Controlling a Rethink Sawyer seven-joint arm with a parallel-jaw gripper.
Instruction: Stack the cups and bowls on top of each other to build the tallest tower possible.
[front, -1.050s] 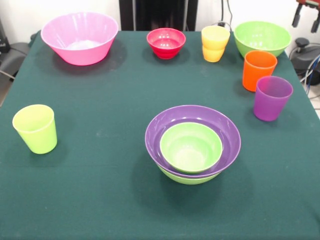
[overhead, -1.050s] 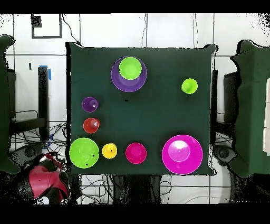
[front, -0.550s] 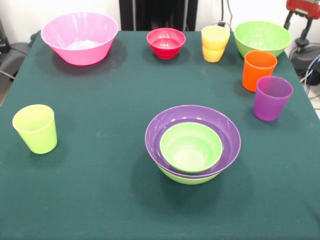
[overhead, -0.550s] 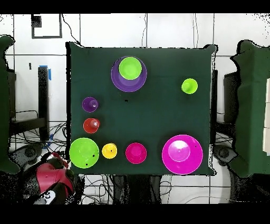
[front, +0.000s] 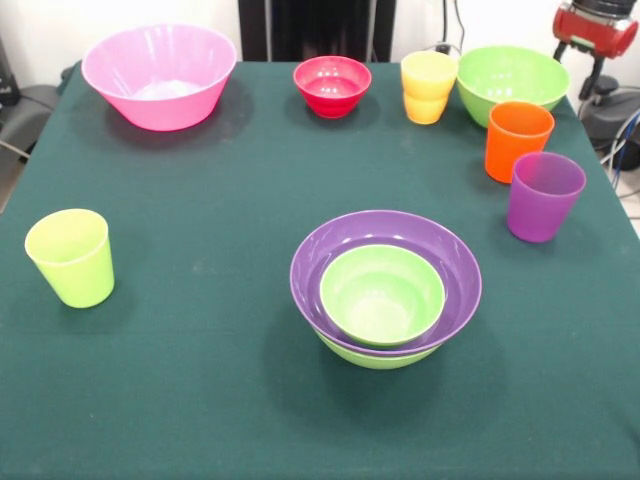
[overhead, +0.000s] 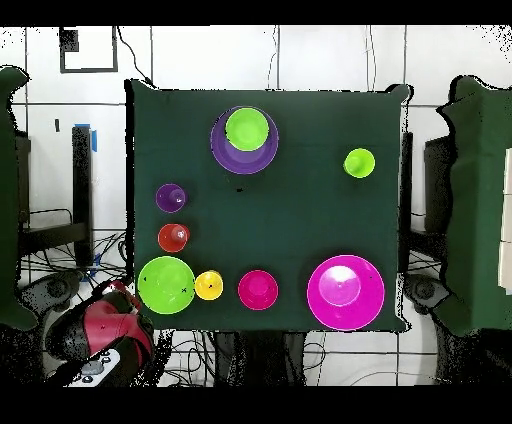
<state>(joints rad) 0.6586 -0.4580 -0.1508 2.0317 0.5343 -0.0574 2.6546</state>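
While the arm's red head (front: 596, 27) sits at the worktop's corner, I note the one relation that matters: the large lime green bowl (front: 510, 83) lies just beside it, toward the worktop's middle, touching or nearly touching the yellow-orange cup (front: 428, 86). From above, the red head (overhead: 108, 332) is off the cloth, diagonally outward from that same bowl (overhead: 166, 285). The claw stands wide open; the front view shows its fingers apart. The tower so far, a small lime green bowl (front: 382, 294) nested in the purple bowl (front: 386, 282) over another green one, stands well apart, across the worktop (front: 200, 380) from the arm. The orange cup (front: 517, 139) and purple cup (front: 543, 195) lie between. My judgement: the corner bowl is the nearest candidate, reached by moving inward over its rim.
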